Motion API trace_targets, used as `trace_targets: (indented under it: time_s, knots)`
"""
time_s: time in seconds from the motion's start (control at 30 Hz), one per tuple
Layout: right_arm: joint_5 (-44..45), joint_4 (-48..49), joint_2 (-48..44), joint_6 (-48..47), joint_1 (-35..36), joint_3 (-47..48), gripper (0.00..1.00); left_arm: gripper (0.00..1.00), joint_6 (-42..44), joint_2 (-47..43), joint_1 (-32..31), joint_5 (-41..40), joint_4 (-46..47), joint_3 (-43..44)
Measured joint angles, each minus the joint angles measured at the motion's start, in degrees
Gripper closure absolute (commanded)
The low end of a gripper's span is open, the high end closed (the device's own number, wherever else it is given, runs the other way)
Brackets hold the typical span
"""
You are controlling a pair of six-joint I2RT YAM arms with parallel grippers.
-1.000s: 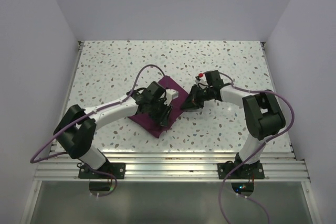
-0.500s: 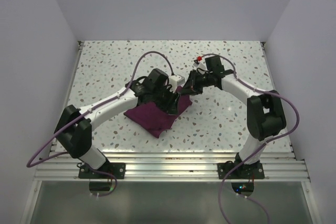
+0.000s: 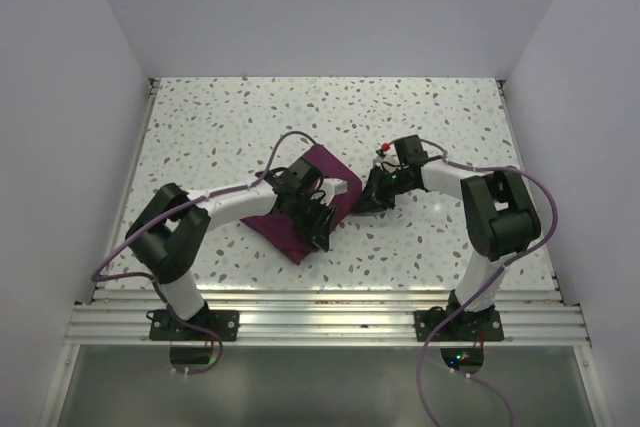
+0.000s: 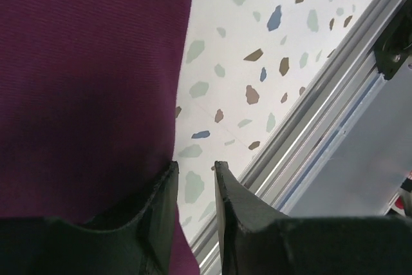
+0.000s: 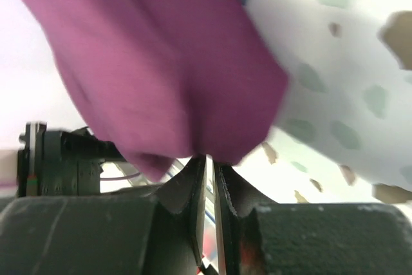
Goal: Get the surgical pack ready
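Observation:
The plum-purple cloth (image 3: 288, 225) lies as a folded bundle on the speckled table, mid-left. The tray, the instruments and the gauze pads are hidden or out of view. My left gripper (image 3: 319, 217) is low at the bundle's right edge. In the left wrist view its jaws (image 4: 193, 167) stand a little apart with bare table between them, and the cloth (image 4: 84, 82) lies beside the left finger. My right gripper (image 3: 366, 197) is at the cloth's right corner. In the right wrist view its jaws (image 5: 209, 159) are pinched on a fold of the cloth (image 5: 167, 62).
An aluminium rail (image 3: 320, 307) runs along the near table edge and also shows in the left wrist view (image 4: 322, 114). White walls enclose the table on three sides. Purple cables loop over both arms.
Half a second ago both grippers were raised and further back with the cloth's right side lifted. Both have now come down and nearer, and the cloth is back on the table.

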Motion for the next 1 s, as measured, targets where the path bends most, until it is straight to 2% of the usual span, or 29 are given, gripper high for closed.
trace_targets:
  time_s: [0.3,0.37,0.53,0.83,1.0]
  knots:
    - [0.31,-0.66,0.87,-2.03,-1.09,-0.7,0.88,0.65,-2.12,1.49,4.33,-2.75,-3.1,-0.02]
    - [0.33,-1.18,1.11,-2.29,-1.18,-0.66,0.88,0.62,-2.08,1.49,5.66,-5.03,-4.31,0.31]
    - [0.33,-4.02,1.11,-3.61,-1.2,2.14,0.88,0.61,-1.31,1.77,9.03,-10.1,-6.32,0.61]
    - [0.28,-7.39,3.45,-5.57,-1.25,10.05,0.88,0.61,0.52,9.66,14.4,-14.91,-8.66,10.12]
    - [0.22,-8.81,5.01,-5.57,-1.25,12.39,0.86,0.52,1.81,10.75,16.17,-15.32,-8.15,12.15]
